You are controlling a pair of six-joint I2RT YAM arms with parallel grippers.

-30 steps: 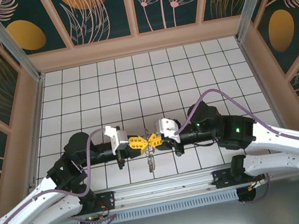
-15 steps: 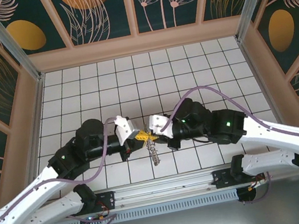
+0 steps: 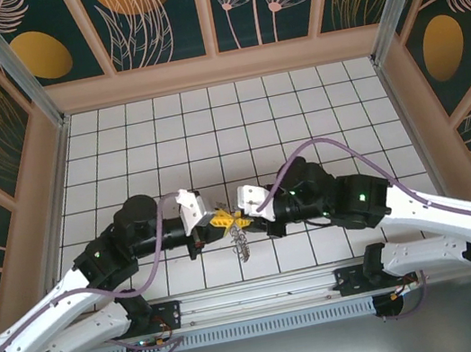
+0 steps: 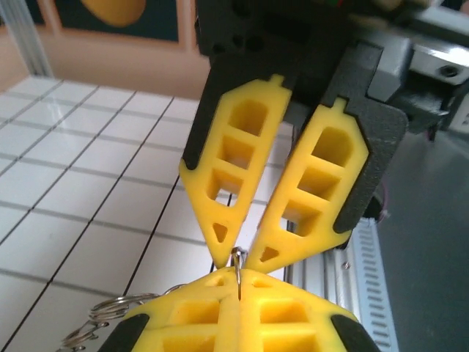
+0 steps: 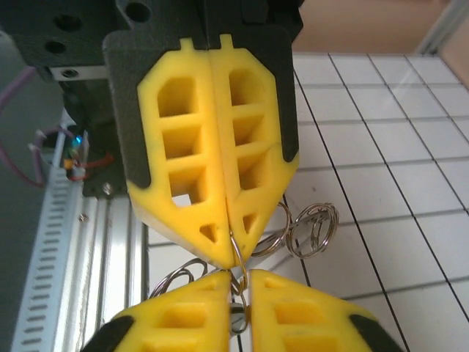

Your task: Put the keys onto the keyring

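top: left gripper [image 3: 219, 221] and right gripper [image 3: 241, 219] are seen tip to tip; keyring [image 3: 241, 246] is hung below, keys not made out. left wrist: left gripper [image 4: 238, 304] is clamped fully on keyring [image 4: 238, 268] wire, links cut off. right wrist: right gripper [image 5: 238, 290] is parted slightly around wire.

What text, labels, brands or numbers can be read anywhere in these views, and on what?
None readable.
The yellow left gripper and right gripper are blank.
The wall panels carry only leaf and disc patterns.
The tiled table has only grid lines.
The keyring shows no legible stamp.
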